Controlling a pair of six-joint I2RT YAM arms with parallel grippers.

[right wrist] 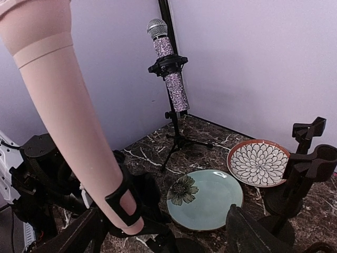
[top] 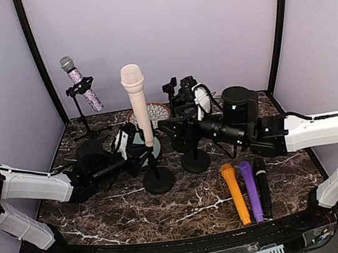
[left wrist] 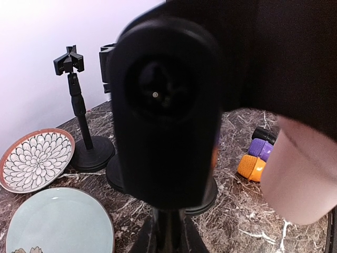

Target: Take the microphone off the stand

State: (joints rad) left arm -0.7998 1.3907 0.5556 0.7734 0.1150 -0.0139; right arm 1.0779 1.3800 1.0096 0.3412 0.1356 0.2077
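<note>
Counter [top: 186, 206] from above: pink microphone [top: 136, 99] upright in stand [top: 158, 179], centre; free air above. Left gripper [top: 133, 150] beside stand.
Left wrist: clip [left wrist: 163, 110] fills the view; gripper's spread cannot be told.
Right wrist: right gripper [right wrist: 164, 216] fingers apart, microphone's lower end seen between them.

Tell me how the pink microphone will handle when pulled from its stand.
The pink microphone looks rigid and smooth, so it is probably somewhat slippery. Held by a clip near its bottom end, it may lever sideways. The stand has a small round base, so it could tip or lift along.
</note>
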